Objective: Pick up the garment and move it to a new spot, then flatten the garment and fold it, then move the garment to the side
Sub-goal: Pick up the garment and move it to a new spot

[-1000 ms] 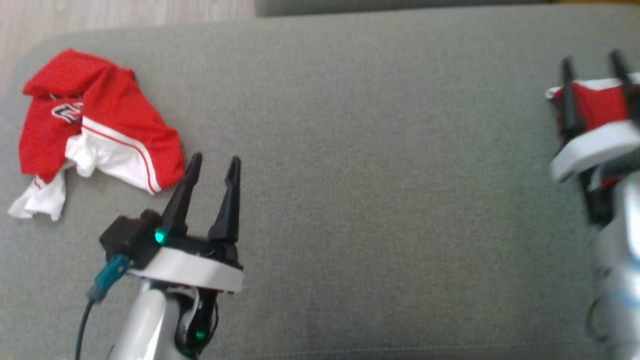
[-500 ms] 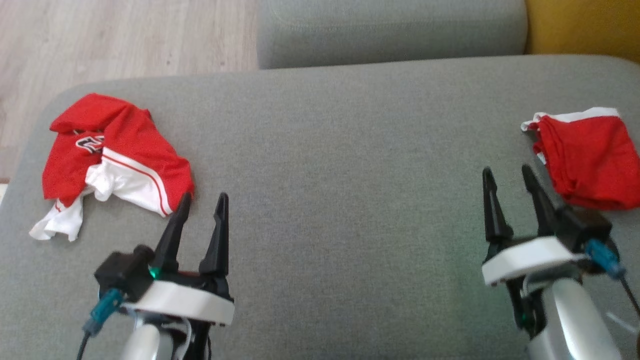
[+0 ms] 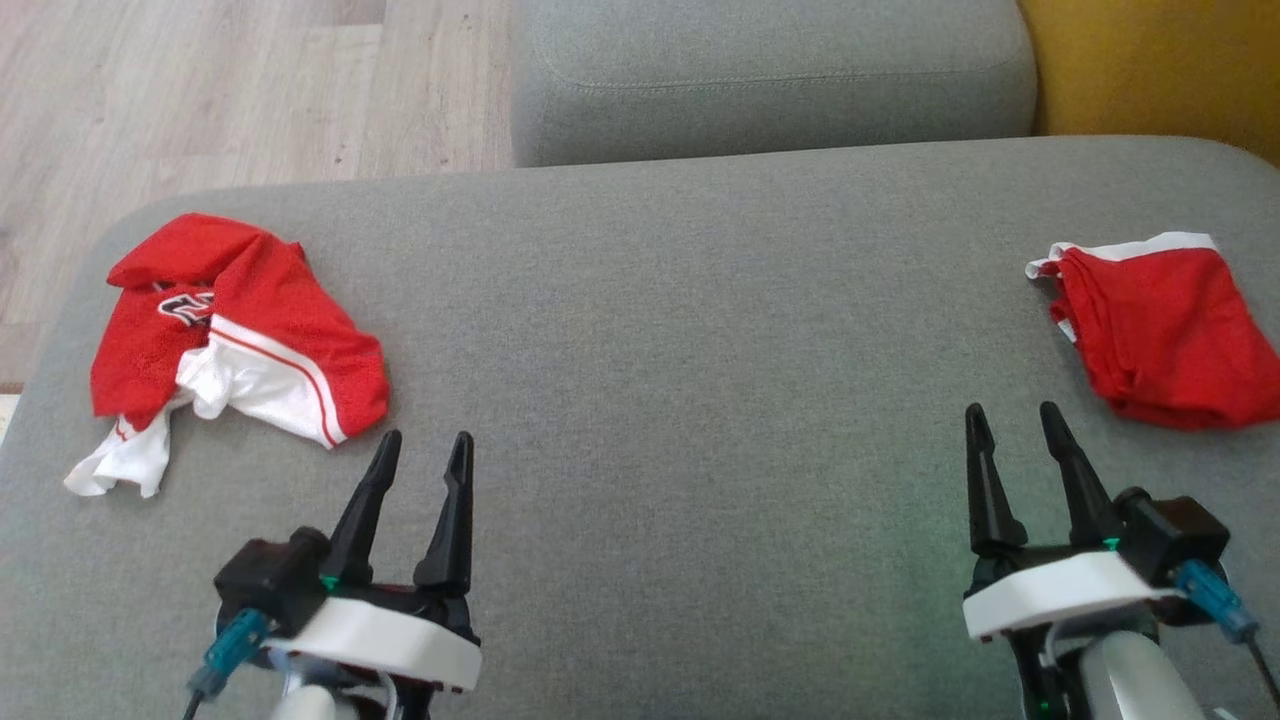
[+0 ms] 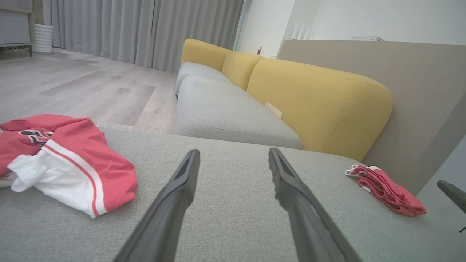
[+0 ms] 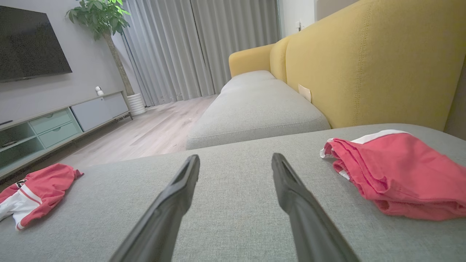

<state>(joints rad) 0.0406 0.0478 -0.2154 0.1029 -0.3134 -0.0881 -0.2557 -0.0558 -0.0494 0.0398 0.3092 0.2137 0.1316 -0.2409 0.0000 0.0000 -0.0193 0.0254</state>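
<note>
The crumpled garment (image 3: 235,330) lies near the left edge of the grey seat cushion (image 3: 700,350), toward its far left corner, with one white tail trailing toward that edge. My worry here is that a shallow pinch catches only a single layer, and a sideways drag could slide the cloth over the rounded edge onto the wooden floor (image 3: 200,90). My left claw (image 3: 427,437) hovers just beside the garment's near right hem, jaws apart, holding nothing. The middle of the cushion is bare, which gives wide room for spreading and folding. My right claw (image 3: 1011,408) hovers by the near edge, also spread and empty. Just beyond it the folded red garment (image 3: 1165,335) sits at the right edge. A wide sweep of that arm could rumple it, so I'd do the folding in the centre.
</note>
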